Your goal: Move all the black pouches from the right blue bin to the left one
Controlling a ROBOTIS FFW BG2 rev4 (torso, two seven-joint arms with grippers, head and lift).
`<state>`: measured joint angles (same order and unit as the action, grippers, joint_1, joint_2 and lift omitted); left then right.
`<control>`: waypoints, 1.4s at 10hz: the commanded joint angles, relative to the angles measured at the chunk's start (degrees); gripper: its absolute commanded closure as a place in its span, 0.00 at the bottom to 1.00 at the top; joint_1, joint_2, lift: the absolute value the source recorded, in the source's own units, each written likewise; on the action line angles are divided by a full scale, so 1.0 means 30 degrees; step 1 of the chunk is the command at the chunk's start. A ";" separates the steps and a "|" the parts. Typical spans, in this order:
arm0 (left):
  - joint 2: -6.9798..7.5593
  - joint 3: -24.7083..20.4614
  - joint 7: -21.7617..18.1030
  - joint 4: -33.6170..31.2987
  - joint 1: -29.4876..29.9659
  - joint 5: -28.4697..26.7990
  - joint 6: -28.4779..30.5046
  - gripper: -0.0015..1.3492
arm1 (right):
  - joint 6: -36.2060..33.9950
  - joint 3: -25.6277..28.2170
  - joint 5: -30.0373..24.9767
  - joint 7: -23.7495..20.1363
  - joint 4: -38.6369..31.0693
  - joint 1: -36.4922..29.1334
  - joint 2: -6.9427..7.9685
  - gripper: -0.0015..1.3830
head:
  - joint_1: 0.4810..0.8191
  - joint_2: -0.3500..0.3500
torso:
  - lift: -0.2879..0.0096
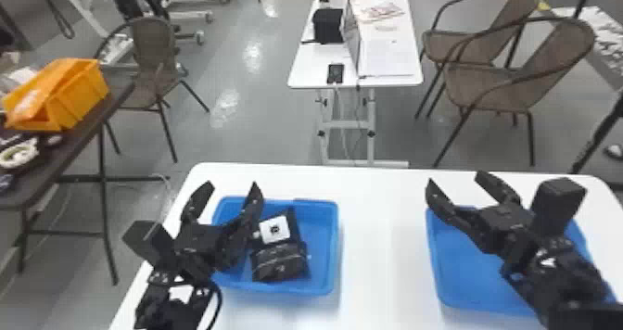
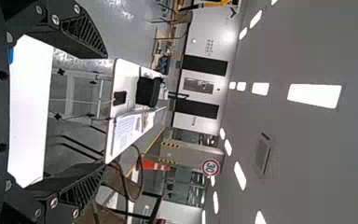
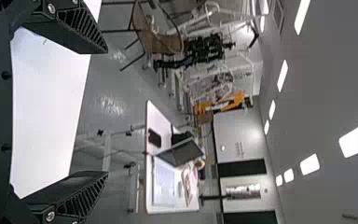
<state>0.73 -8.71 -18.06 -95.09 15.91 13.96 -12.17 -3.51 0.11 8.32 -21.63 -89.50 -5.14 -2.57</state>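
Observation:
Two black pouches lie in the left blue bin point(image 1: 324, 264): one pouch point(image 1: 291, 222) with a white square label, and a dark pouch point(image 1: 280, 262) nearer the robot. The left gripper point(image 1: 234, 190) stands open over that bin's left side, its fingers apart and empty. Above the right blue bin point(image 1: 463, 278) is the right gripper point(image 1: 456, 185), open too; the arm hides part of that bin, and bare blue floor shows in the rest. In the left wrist view the left gripper point(image 2: 105, 112) has its fingers wide apart, as does the right gripper point(image 3: 107, 112) in the right wrist view.
Both bins stand on a white table point(image 1: 382, 241), with a stretch of tabletop between them. Beyond it are another white table point(image 1: 315, 65) and chairs point(image 1: 500, 88). At the left, a dark table point(image 1: 69, 153) holds an orange bin point(image 1: 83, 97).

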 commanded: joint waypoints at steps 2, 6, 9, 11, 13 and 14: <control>-0.0293 -0.0641 0.0453 -0.2142 0.1523 0.0622 -0.0044 0.07 | 0.0055 0.1984 -0.0136 0.1115 -0.0930 -0.2506 0.0389 0.08 | 0.63 0.65 | 0.97; -0.0293 -0.0348 0.0893 -0.2523 0.1728 0.1003 -0.0103 0.08 | -0.0150 0.4182 -0.0165 0.4250 -0.0080 -0.3531 0.0875 0.08 | 0.63 0.51 | 0.97; -0.0293 -0.0172 0.1039 -0.2523 0.1699 0.1178 0.0073 0.08 | 0.0114 0.4592 0.0596 0.5012 0.2586 -0.1861 0.0875 0.08 | 0.63 0.42 | 0.97; -0.0272 -0.0084 0.1039 -0.2523 0.1611 0.1237 0.0190 0.08 | 0.0084 0.4885 0.0274 0.5041 0.4461 -0.0543 0.0741 0.08 | 0.63 0.40 | 0.97; -0.0243 -0.0055 0.1039 -0.2523 0.1611 0.1266 0.0249 0.08 | -0.0091 0.4914 0.0538 0.5188 0.5984 0.0394 0.0301 0.08 | 0.63 0.39 | 0.97; -0.0243 -0.0025 0.1039 -0.2523 0.1552 0.1266 0.0220 0.08 | -0.0355 0.4914 0.0508 0.5422 0.6511 0.0834 0.0155 0.08 | 0.63 0.38 | 0.97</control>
<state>0.00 -8.81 -14.94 -102.66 20.66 17.75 -11.43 -4.21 14.85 9.86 -5.38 -70.90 -3.38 -1.84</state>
